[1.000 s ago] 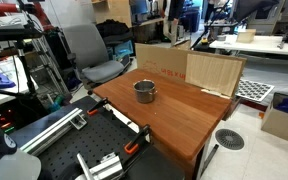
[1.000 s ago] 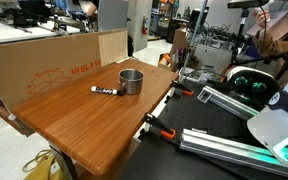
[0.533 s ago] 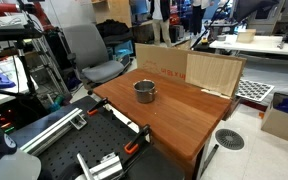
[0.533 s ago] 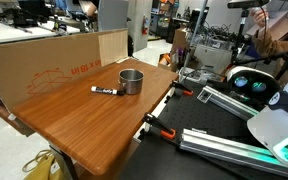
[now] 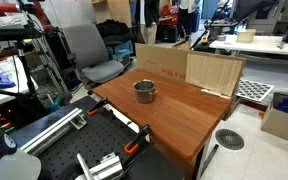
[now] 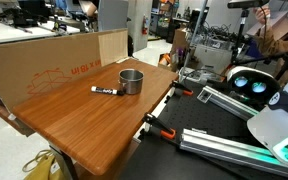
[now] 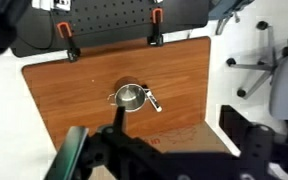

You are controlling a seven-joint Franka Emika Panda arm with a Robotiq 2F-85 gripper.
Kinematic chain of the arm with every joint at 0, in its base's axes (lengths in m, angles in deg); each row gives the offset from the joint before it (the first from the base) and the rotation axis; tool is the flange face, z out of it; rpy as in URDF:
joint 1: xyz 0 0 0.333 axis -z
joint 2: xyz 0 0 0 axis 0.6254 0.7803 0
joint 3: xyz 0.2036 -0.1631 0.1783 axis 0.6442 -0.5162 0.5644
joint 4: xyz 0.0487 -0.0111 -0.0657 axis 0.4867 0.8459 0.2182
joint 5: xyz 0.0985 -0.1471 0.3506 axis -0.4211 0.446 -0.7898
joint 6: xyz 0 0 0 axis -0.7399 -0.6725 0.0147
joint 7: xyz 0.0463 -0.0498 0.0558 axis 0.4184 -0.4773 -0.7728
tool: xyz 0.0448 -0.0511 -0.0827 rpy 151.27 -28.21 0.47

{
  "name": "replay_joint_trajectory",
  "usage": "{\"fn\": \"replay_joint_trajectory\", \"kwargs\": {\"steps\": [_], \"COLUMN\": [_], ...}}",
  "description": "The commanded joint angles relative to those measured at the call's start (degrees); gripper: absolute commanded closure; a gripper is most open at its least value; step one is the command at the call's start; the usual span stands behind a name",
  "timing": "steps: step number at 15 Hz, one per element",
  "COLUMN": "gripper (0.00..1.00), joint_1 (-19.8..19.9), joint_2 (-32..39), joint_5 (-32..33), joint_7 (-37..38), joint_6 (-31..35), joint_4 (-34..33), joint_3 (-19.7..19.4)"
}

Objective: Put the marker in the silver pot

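The silver pot (image 5: 144, 90) (image 6: 131, 81) stands upright on the wooden table (image 5: 184, 125) (image 6: 84, 125), toward one end. A white marker with one black end (image 6: 105, 91) lies flat on the table right beside the pot. The wrist view looks down from high above on the pot (image 7: 131, 96) and the marker (image 7: 152, 100) touching its side. My gripper (image 7: 179, 152) shows only there, as two dark fingers spread wide at the bottom of the picture, open and empty, well above the table. The gripper is out of both exterior views.
A cardboard wall (image 5: 184, 65) (image 6: 44, 60) stands along the table's far edge. Orange-handled clamps (image 7: 69, 50) (image 6: 164, 131) grip the near edge by the robot's base rails. An office chair (image 5: 89, 50) stands beside the table.
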Motion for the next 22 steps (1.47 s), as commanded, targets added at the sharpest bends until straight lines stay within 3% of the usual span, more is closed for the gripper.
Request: {"fn": "replay_joint_trajectory", "kwargs": {"steps": [1, 11, 22], "gripper": [0.00, 0.00, 0.00], "joint_1": [0.8, 0.8, 0.0], "joint_2": [0.1, 0.1, 2.5], "joint_5": [-0.5, -0.5, 0.2], "joint_7": [-0.5, -0.5, -3.8], "joint_6": [-0.2, -0.2, 5.0], "joint_4": [-0.1, -0.1, 1.6], "joint_3": [0.6, 0.6, 0.7]}}
